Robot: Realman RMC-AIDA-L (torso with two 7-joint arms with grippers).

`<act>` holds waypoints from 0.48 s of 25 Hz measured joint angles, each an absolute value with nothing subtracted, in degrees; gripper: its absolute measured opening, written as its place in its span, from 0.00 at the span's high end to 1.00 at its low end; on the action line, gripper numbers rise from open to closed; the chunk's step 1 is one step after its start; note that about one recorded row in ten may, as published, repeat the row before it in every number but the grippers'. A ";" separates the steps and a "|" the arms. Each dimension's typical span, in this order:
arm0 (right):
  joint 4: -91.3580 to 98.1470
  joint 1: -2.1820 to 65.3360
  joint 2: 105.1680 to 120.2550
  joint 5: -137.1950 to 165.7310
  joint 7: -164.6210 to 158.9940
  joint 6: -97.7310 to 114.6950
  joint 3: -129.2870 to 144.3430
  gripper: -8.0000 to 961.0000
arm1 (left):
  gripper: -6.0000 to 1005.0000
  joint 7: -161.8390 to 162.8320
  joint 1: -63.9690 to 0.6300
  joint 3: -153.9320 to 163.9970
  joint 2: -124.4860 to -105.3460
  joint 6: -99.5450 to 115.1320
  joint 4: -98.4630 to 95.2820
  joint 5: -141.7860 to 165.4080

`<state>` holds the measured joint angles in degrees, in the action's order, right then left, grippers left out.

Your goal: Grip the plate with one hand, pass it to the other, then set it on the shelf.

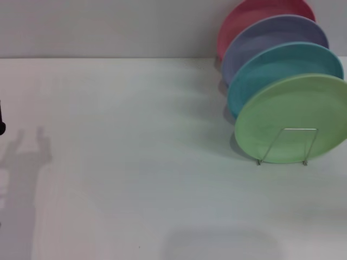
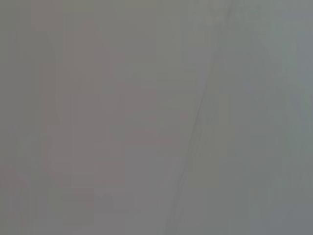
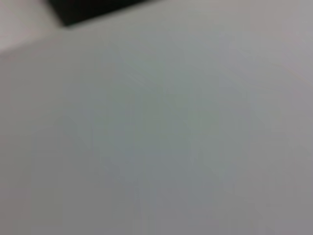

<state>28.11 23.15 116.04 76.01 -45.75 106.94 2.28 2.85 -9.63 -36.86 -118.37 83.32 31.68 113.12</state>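
Note:
The light green plate (image 1: 293, 116) stands on edge at the front of the shelf (image 1: 287, 145), a thin wire rack at the table's right; one of its wire loops crosses the plate's lower face. Nothing holds the plate. At the head view's left edge a dark sliver of my left gripper (image 1: 1, 125) shows, far from the plate, and it throws a shadow on the table. My right gripper is out of view. Both wrist views show a blurred pale surface.
Behind the green plate, a teal plate (image 1: 282, 67), a lavender plate (image 1: 271, 38) and a pink plate (image 1: 255, 16) stand in the same rack. The white table (image 1: 135, 162) spreads to the left and front. A dark corner (image 3: 88, 10) shows in the right wrist view.

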 joint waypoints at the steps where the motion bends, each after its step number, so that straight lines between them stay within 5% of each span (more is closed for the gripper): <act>1: 26.81 22.16 116.42 74.72 -46.18 104.21 2.22 0.91 | 0.55 2.88 -9.76 -36.87 -118.35 83.51 31.27 113.13; 7: 19.98 17.35 116.85 69.76 -50.59 92.65 1.54 0.83 | 0.54 6.72 -13.75 -36.99 -118.19 87.26 20.68 114.16; 12: 15.55 16.12 118.84 63.99 -49.15 88.54 -5.06 0.76 | 0.51 9.48 -14.95 -37.98 -118.08 87.93 14.83 114.43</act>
